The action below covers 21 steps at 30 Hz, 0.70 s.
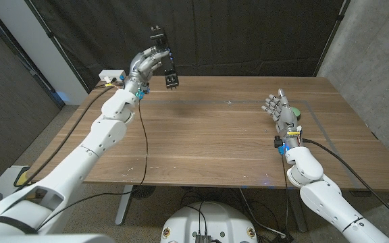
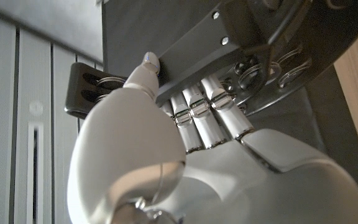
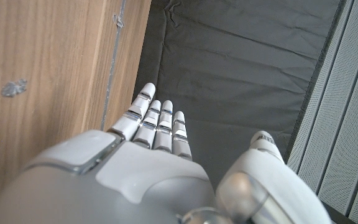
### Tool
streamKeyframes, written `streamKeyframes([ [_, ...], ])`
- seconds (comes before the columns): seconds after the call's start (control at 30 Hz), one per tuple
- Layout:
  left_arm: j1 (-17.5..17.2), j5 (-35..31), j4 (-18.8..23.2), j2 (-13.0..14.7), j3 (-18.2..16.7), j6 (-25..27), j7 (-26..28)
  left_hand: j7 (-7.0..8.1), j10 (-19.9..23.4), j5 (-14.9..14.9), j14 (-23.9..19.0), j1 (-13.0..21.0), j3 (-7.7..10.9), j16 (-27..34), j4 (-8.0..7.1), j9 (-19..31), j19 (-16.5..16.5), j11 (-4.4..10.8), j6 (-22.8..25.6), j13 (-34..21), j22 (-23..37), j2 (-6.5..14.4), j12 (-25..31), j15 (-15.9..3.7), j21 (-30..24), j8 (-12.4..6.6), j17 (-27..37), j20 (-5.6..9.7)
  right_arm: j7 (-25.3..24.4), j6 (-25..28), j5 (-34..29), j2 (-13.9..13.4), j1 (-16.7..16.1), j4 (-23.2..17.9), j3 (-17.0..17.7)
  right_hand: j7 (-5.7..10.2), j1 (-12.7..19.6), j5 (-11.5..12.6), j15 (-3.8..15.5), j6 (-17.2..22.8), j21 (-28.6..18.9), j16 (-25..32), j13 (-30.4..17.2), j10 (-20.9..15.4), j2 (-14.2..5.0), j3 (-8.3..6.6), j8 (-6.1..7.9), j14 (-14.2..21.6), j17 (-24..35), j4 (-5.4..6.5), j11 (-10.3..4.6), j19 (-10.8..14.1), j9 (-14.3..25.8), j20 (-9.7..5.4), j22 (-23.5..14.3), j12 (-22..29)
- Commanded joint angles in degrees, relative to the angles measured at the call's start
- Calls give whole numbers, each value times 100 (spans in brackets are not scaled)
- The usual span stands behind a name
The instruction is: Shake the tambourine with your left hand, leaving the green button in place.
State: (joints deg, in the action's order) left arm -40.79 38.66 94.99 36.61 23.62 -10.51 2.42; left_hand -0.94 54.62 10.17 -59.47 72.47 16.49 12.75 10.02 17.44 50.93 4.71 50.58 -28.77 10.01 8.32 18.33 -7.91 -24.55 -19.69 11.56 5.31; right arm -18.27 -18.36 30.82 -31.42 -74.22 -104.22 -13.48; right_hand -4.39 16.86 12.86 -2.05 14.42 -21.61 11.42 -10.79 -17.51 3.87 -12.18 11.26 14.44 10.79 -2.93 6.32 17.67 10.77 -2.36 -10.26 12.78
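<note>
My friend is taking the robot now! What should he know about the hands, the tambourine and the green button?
Left hand: holds the black tambourine raised above the table's far left corner.
Right hand: open, holding nothing, standing by the green button.
Button: on the table's right side, partly hidden behind the right hand.
Done: tambourine picked up.
Left: shake it, judging by one frame; leave the button alone.

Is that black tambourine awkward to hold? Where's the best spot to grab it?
Probably by the straight handle bar, as the left hand does now: the tambourine is held up above the table's far edge, fingers wrapped around that bar. A straight bar gives the fingers something to close around.
</note>
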Motion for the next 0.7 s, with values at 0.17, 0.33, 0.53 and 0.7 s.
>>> streamKeyframes([
  [0.17,1114,-9227,1203,601,2177,2240,523,-112,181,18,-158,-9,710,40,-637,-3,-31,165,164,-43,22,60,-22,-237,44,-31,29,-36,21,-167,30,91,-101,74,-51,-5,17,-32,-15,42,31,-12,-19,-41,-44,39,19,36,13,-2,-18,46,33,-84,-14,10],
  [0.33,1176,-10367,1273,719,2444,2188,99,-66,179,14,-150,-33,713,38,-647,-17,-51,193,172,-60,26,51,-37,-245,52,-24,36,-21,23,-148,38,101,-111,78,-86,0,16,-33,-14,46,38,-13,-19,-42,-47,42,20,36,13,-3,-11,49,33,-79,-14,9],
  [0.53,790,-9612,1316,726,1888,1950,330,-51,177,13,-148,-53,719,40,-655,-32,-66,234,190,-78,28,44,-53,-271,59,-21,46,-11,23,-134,22,118,-74,101,-131,-5,16,-35,-14,46,47,-12,-19,-40,-51,44,20,39,13,-3,-17,54,33,-80,-14,7],
  [0.7,337,-7988,1122,569,1101,1599,898,-51,224,13,-240,-60,740,80,-650,-50,-9,196,222,-106,33,43,-56,-271,36,-22,57,3,13,-76,6,104,-39,84,-160,-8,16,-36,-15,41,54,-12,-19,-44,-53,46,18,40,13,-4,-17,56,33,-79,-15,8],
])
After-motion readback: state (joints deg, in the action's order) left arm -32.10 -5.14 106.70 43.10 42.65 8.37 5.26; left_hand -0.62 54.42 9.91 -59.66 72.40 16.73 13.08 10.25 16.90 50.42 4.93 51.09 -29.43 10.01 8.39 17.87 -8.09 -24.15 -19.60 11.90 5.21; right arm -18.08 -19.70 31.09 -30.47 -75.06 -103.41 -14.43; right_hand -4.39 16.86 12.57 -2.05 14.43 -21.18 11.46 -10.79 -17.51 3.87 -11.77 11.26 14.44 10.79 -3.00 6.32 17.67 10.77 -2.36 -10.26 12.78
